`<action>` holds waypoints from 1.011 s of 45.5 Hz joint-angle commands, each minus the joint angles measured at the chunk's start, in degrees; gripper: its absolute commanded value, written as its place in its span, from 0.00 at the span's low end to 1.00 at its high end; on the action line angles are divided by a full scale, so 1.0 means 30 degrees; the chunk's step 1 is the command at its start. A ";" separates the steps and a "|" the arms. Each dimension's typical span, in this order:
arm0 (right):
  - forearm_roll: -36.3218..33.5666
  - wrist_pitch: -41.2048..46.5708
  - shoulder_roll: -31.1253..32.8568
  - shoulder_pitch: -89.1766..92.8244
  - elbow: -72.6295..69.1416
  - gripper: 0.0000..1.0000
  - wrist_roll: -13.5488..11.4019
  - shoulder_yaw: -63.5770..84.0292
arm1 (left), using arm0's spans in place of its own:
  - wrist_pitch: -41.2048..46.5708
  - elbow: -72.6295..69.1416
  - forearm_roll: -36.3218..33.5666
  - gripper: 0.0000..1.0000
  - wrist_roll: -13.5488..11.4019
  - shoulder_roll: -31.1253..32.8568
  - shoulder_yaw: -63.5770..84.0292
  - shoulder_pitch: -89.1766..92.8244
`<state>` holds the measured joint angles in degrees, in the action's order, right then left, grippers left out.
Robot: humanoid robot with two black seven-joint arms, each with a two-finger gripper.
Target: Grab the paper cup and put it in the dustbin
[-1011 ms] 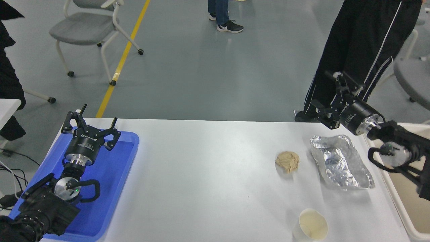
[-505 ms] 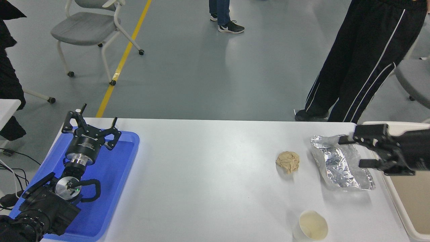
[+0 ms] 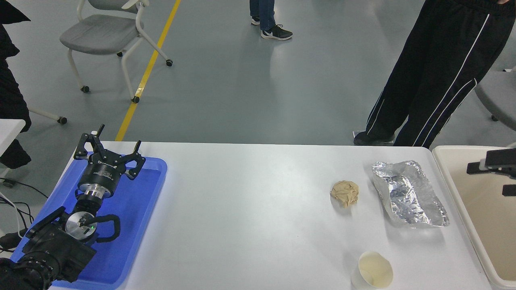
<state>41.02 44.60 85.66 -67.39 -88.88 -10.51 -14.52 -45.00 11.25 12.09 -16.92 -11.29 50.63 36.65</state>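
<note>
Well apart: paper cup (image 3: pixel 375 270), right hand (image 3: pixel 491 176) over dustbin (image 3: pixel 455 189).

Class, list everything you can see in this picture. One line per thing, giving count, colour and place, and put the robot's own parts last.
Round paper cup: one, white with cream inside, upright at the table's near right edge.
Crumpled paper ball: one, tan, right of centre, apart from the foil.
Crinkled foil sheet: one, silver, right of the ball.
Flat plastic tray: one, blue, at the table's left end.
Large plastic dustbin: one, cream-beige, past the table's right end.
Tables: two, white, one only a corner at the left edge.
Wheeled chairs: at least two, grey and white, on the far left floor and at the right edge.
People: legs of two, standing beyond the table.
Left gripper: black, jaws open, parked over the tray.
Right gripper: black, only a part shows at the right edge, over the dustbin.
</note>
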 commanded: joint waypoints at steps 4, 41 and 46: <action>-0.0282 0.0134 -0.2943 -0.0448 0.3637 0.99 -0.0188 -0.0611 | 0.0000 0.0030 -0.0018 1.00 -0.0013 0.0014 0.0000 0.0002; -1.3818 0.0134 -1.3873 -1.9044 0.6402 1.00 0.0105 2.5578 | 0.0000 -0.0028 0.0011 1.00 -0.0013 -0.0015 0.0000 0.0002; -1.3467 0.0134 -1.4780 -2.1537 0.3354 1.00 0.0105 2.7660 | 0.0000 -0.0027 0.0011 1.00 -0.0013 -0.0015 0.0000 0.0002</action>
<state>3.24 44.63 47.55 -115.23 -67.66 -10.25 53.26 -45.00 11.23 12.12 -16.95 -11.31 50.62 36.66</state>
